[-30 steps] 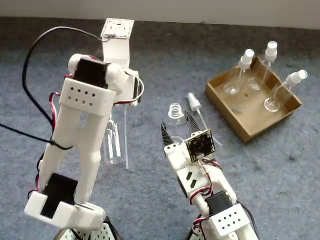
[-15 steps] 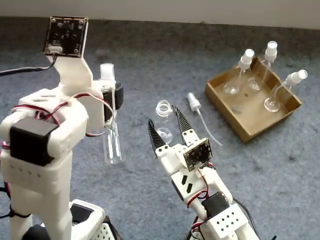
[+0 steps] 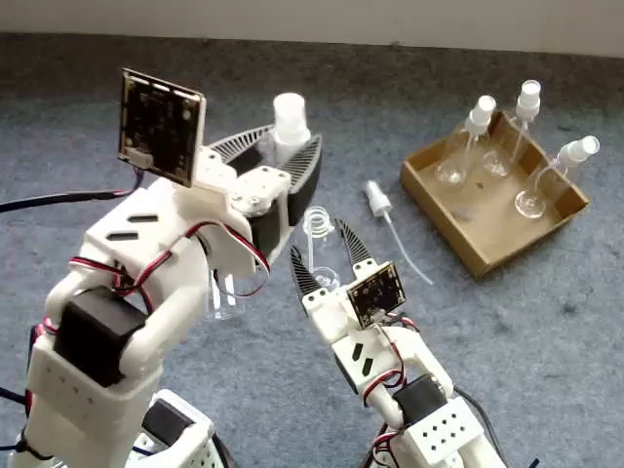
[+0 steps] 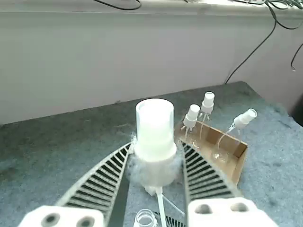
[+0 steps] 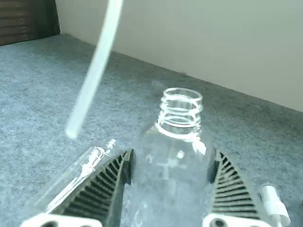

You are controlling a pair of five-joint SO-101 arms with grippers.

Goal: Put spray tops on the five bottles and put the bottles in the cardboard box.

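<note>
The cardboard box (image 3: 437,200) sits toward the far right corner of the desk (image 3: 526,331). Three bottles stand in it, each with a spray top screwed on. One (image 3: 466,146) is at the box's left side, one (image 3: 518,125) at its far corner, and one (image 3: 556,175) at its right side, leaning outward. From the left wrist view the same three stand in a row inside the box walls.

The left jaws are clamped on a spray top (image 3: 291,119), held high over the middle of the desk with its white cap upward. The ribbed fingers (image 4: 109,175) press on its collar from both sides, and its thin tube (image 4: 160,205) hangs straight down.

Just below it, the right jaws are closed on an open bottle (image 3: 317,229). It is upright and clear, with its threaded neck bare and a finger against each side. In the right wrist view the tube's end hangs off to one side of the neck, not inside it.

A second clear bottle (image 3: 222,297) lies on its side on the desk to the left of the held one, partly hidden behind the left arm. A loose spray top (image 3: 378,200) lies flat on the desk between the open bottle and the box, its tube trailing toward the near edge.
</note>
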